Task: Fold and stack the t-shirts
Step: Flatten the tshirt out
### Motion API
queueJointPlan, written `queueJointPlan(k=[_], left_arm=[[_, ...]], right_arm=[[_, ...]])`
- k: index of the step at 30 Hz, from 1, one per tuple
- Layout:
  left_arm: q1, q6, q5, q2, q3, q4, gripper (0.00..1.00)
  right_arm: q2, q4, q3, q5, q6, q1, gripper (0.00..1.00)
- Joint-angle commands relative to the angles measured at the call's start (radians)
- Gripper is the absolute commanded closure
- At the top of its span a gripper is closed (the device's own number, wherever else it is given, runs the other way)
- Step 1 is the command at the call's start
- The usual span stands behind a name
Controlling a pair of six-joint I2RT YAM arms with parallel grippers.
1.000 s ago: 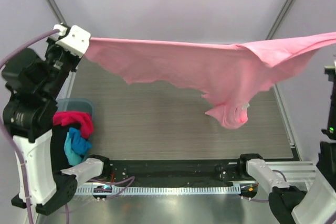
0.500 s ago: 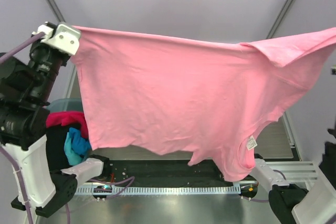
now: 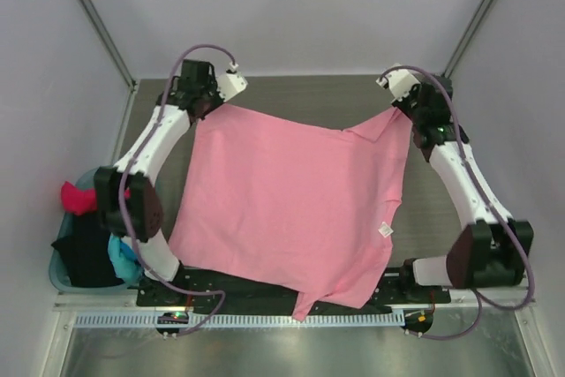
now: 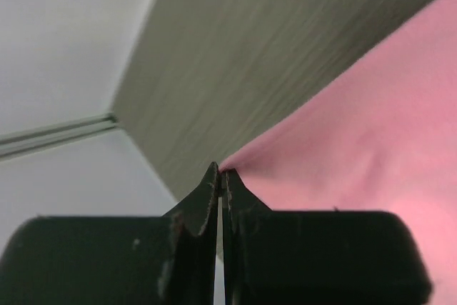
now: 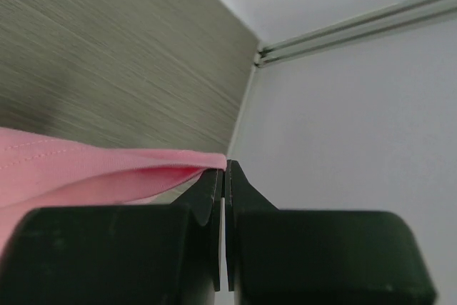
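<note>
The large light pink t-shirt [image 3: 291,200] is held spread out in the air over the table, its white label [image 3: 385,229] near the right edge and its near end hanging over the front rail. My left gripper [image 3: 206,105] is at the shirt's far left corner, shut on the cloth [image 4: 371,141]; the left wrist view shows the pink corner pinched at the tips [image 4: 221,171]. At the far right corner, my right gripper [image 3: 403,110] is shut on the hem [image 5: 86,166], which enters the closed tips [image 5: 225,166]. Magenta [image 3: 78,198], black [image 3: 88,249] and blue [image 3: 119,249] t-shirts sit in the basket.
A teal plastic basket [image 3: 55,271] stands off the table's left side, near the left arm's base. Bare grey tabletop [image 3: 309,99] shows beyond the shirt, with the enclosure walls and frame posts close behind both grippers.
The pink shirt was held stretched high in the air near the camera. Both arms have swung forward and down, and the shirt is now coming down through the air over the table, still gripped at both far corners.
</note>
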State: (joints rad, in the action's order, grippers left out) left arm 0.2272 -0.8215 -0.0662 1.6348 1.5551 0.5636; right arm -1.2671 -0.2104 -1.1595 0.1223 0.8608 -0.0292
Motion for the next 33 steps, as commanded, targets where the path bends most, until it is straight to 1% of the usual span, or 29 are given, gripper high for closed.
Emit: queueJointPlan(k=[1,2,3,4,5,6,7,8,9,10,11,12,13,14,15,16,17,20,24,26,28,29,31,32,33], left_arm=[[-0.015,-0.022,-0.038,0.170,0.141,-0.083,1.00],[-0.020,-0.018,-0.044,0.294,0.189,-0.082,1.00],[-0.023,-0.016,-0.047,0.350,0.239,-0.082,1.00],[-0.028,-0.018,-0.050,0.415,0.343,-0.082,1.00],[-0.031,-0.024,-0.053,0.469,0.402,-0.079,1.00],[-0.032,-0.030,-0.064,0.584,0.518,-0.076,1.00],[-0.034,-0.037,-0.072,0.636,0.577,-0.070,1.00],[-0.035,-0.050,-0.092,0.740,0.635,-0.068,1.00],[-0.037,-0.056,-0.101,0.784,0.701,-0.068,1.00],[-0.037,-0.060,-0.106,0.824,0.800,-0.073,1.00],[-0.040,-0.067,-0.110,0.870,0.850,-0.085,1.00],[-0.040,-0.070,-0.121,0.925,0.882,-0.105,1.00],[-0.043,-0.074,-0.122,0.947,0.910,-0.164,1.00],[-0.043,-0.077,-0.124,0.958,0.902,-0.209,1.00],[-0.042,-0.077,-0.126,0.962,0.889,-0.259,1.00],[-0.042,-0.076,-0.119,0.967,0.864,-0.342,1.00],[-0.042,-0.070,-0.116,0.967,0.861,-0.373,1.00],[-0.042,-0.022,-0.101,0.961,0.864,-0.430,1.00],[-0.040,-0.005,-0.106,0.915,0.849,-0.473,1.00],[-0.042,0.042,-0.113,0.829,0.820,-0.491,1.00],[-0.042,0.071,-0.118,0.751,0.752,-0.489,1.00],[-0.043,0.087,-0.109,0.665,0.723,-0.482,1.00],[-0.043,0.094,-0.098,0.585,0.642,-0.450,1.00],[-0.042,0.102,-0.087,0.504,0.613,-0.439,1.00],[-0.043,0.107,-0.078,0.467,0.587,-0.427,1.00]], right_arm=[[-0.200,0.282,-0.023,0.029,-0.025,0.009,0.99],[-0.259,0.299,-0.072,0.034,-0.032,0.017,0.99],[-0.317,0.316,-0.107,0.040,-0.039,0.017,0.99],[-0.386,0.322,-0.147,0.054,-0.046,0.017,0.99],[-0.500,0.322,-0.240,0.062,-0.072,0.044,0.99],[-0.570,0.318,-0.293,0.066,-0.088,0.057,0.99],[-0.627,0.306,-0.349,0.072,-0.094,0.061,0.99],[-0.744,0.269,-0.470,0.092,-0.111,0.064,0.99],[-0.799,0.244,-0.536,0.100,-0.123,0.068,0.99],[-0.848,0.218,-0.605,0.105,-0.137,0.074,0.99],[-0.903,0.185,-0.731,0.103,-0.153,0.077,0.99],[-0.992,0.134,-0.794,0.108,-0.170,0.078,0.99],[-1.043,0.114,-0.857,0.114,-0.175,0.080,0.99],[-1.081,0.094,-0.967,0.115,-0.183,0.080,0.99],[-1.148,0.065,-1.017,0.119,-0.193,0.080,0.99],[-1.173,0.053,-1.061,0.117,-0.201,0.078,0.99],[-1.193,0.042,-1.136,0.120,-0.207,0.078,0.99],[-1.206,0.020,-1.187,0.119,-0.241,0.074,0.99],[-1.129,0.023,-1.149,0.128,-0.258,0.069,0.99],[-1.048,0.019,-1.119,0.140,-0.272,0.069,0.99],[-0.981,0.014,-1.096,0.140,-0.273,0.069,0.99],[-0.912,0.014,-1.073,0.134,-0.272,0.068,0.99],[-0.847,0.002,-1.056,0.128,-0.273,0.069,0.99],[-0.780,-0.013,-1.043,0.120,-0.279,0.069,0.99],[-0.749,-0.023,-1.033,0.113,-0.282,0.069,0.99]])
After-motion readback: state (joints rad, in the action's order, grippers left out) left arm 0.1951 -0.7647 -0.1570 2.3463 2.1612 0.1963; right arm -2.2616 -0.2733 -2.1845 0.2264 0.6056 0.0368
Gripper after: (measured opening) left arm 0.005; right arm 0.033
